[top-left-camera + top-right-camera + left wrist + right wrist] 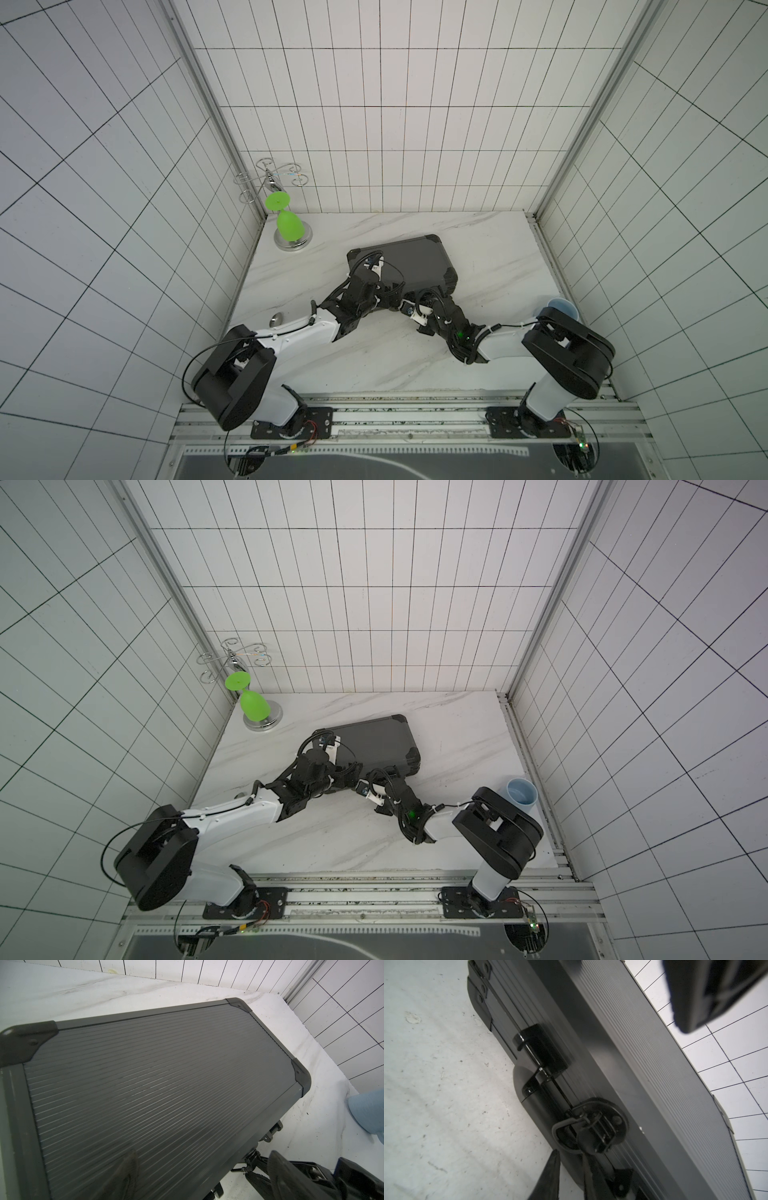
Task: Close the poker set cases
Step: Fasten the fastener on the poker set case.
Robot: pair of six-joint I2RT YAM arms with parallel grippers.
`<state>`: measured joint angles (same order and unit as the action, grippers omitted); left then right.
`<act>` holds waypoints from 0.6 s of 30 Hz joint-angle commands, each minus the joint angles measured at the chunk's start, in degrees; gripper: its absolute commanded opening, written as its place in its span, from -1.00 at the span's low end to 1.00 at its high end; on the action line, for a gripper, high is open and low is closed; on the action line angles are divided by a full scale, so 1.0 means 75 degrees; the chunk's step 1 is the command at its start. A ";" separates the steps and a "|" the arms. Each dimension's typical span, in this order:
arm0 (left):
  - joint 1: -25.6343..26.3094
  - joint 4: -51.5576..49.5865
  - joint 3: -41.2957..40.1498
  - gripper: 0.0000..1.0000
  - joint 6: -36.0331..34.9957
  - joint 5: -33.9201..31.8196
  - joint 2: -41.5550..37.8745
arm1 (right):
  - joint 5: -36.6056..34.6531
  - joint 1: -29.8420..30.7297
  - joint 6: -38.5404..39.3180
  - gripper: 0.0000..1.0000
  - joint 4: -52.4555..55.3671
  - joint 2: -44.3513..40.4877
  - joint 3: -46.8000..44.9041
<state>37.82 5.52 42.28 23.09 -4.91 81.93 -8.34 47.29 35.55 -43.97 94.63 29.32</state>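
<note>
In both top views the case (409, 259) front edge is hidden under left arm (291, 332) & right arm (503, 345). Blue cup (563, 308) half behind right arm. Left wrist pic: fingers (128, 1172) of left gripper (202, 1154) blurred, cut off at btm.

left arm (320, 332): white shells, black joints | right arm (505, 345): same, green light (460, 333) at wrist | cables (185, 372): thin, black, looped | base plates (320, 415): black | left pincer (203, 1167), right pincer (569, 1167): black fingers (278, 1167)

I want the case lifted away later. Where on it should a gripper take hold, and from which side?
Take the handle on the case's front edge, beside the latch. It juts from that edge, low by the table, so come from the robot's side, nearly level, jaws above and below its bar. The ribbed lid looks too wide to pinch.
</note>
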 commanded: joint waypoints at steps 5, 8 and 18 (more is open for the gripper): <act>-0.0016 -0.0162 0.0053 0.95 0.0027 -0.0049 0.0156 | -0.0435 0.0040 -0.0407 -0.58 -0.1485 -0.0015 0.0643; -0.0016 -0.0150 0.0041 0.95 0.0015 -0.0072 0.0160 | -0.0381 0.0047 -0.0384 -0.58 -0.1526 -0.0213 0.0670; -0.0016 -0.0080 -0.0036 0.95 0.0038 -0.0014 0.0230 | -0.0291 0.0040 -0.0462 -0.58 -0.1315 -0.0426 0.0842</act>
<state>37.36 6.63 42.30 23.07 -5.37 82.32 -9.74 47.62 33.12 -46.30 93.91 29.32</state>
